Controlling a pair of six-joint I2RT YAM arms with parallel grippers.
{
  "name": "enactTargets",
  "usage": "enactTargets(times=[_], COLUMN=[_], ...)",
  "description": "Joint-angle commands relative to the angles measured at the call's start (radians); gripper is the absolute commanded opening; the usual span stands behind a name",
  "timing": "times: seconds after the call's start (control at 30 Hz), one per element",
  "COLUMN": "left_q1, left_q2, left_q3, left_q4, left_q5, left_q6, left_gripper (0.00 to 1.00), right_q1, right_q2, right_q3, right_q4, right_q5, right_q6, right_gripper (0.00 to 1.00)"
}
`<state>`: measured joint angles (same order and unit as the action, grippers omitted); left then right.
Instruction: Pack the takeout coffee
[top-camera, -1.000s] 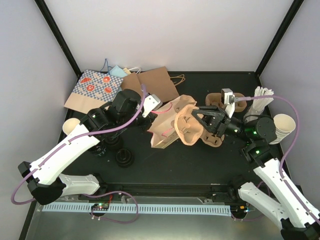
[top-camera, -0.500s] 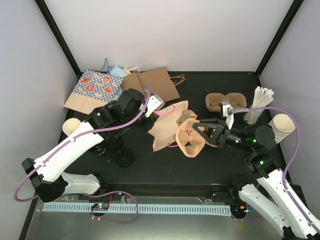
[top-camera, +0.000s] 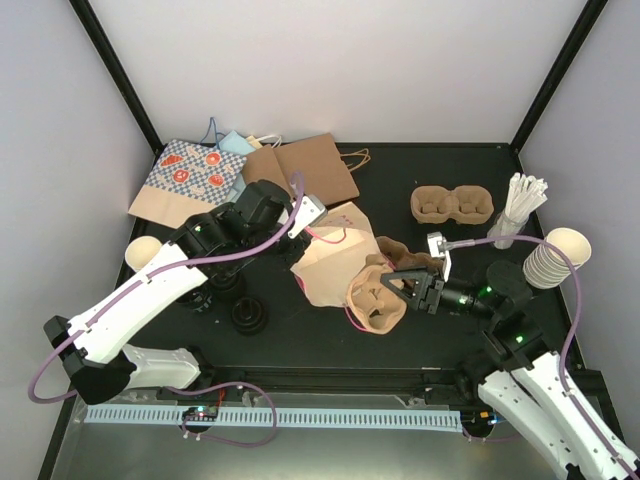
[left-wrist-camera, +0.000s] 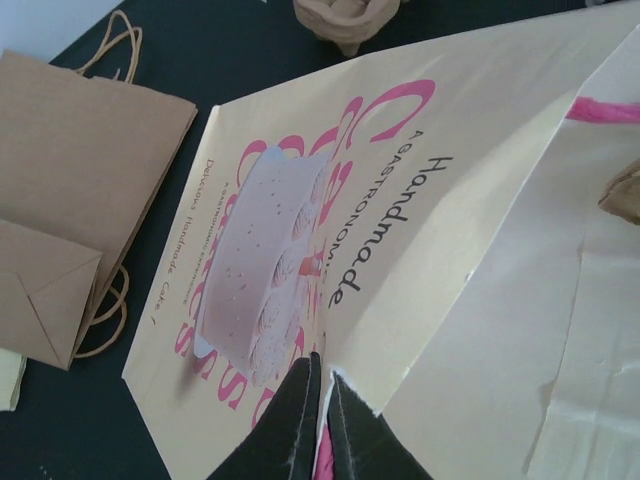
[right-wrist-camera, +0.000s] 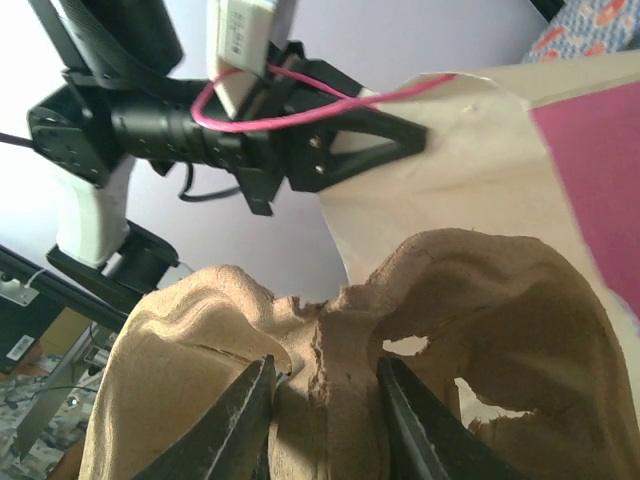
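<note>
My left gripper is shut on the rim of a cream paper bag that has pink "Handmade" print and a pink handle. It holds the bag's mouth up. My right gripper is shut on the middle ridge of a brown pulp cup carrier. The carrier hangs tilted at the bag's mouth. Round black tops stand beside the left arm. I cannot tell whether they cap takeout coffee cups.
A second pulp carrier lies at the back right. White sticks and a stack of lidless cream cups are on the right. Flat paper bags and a patterned bag lie at the back left. One cream cup is at the left.
My right gripper has lowered the carrier. The bag has swung with it, its mouth now facing the carrier. My left gripper has stayed shut on the rim.
</note>
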<state>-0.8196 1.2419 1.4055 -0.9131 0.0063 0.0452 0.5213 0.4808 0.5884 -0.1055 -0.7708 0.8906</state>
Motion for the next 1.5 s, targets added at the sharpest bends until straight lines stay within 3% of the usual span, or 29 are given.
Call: enactTargets(times=[0.0,0.27,0.63,1.0,1.2,1.47], left_q1=[-0.004,-0.032,-0.074,-0.084,-0.084,-0.084], left_q2=[0.009,0.033,0.102,0.095,0.100,0.107], left_q3=[0.032,0.001,0.010,0.034,0.086,0.156], left_q4=[-0.052,-0.076,-0.111,-0.120,-0.132,-0.134], left_q5=[-0.025,0.056,0.058,0.034,-0.013,-0.039], left_q6=[0.045,0.045,0.037,0.029,0.016,0.010], left_gripper=[0.01,0.02,0.02,0.02,0.02,0.01], right_q1=[0.006,0.007,0.006,0.006,0.006,0.006], right_q2=[-0.039,-0.057,-0.060,0.042,0.096,0.067], right_q3=[-0.052,-0.037,0.154,0.161,0.118,0.068], right_q4=[-0.075,-0.204,-0.275,-0.009,0.198,0.233], right_q5=[-0.009,0.008,0.122,0.091,0.013,0.008], right_q6=[-0.020,-0.092,-0.210,-0.093,0.048,0.080], right_gripper=[0.29,0.29,0.29,0.29,0.29,0.29])
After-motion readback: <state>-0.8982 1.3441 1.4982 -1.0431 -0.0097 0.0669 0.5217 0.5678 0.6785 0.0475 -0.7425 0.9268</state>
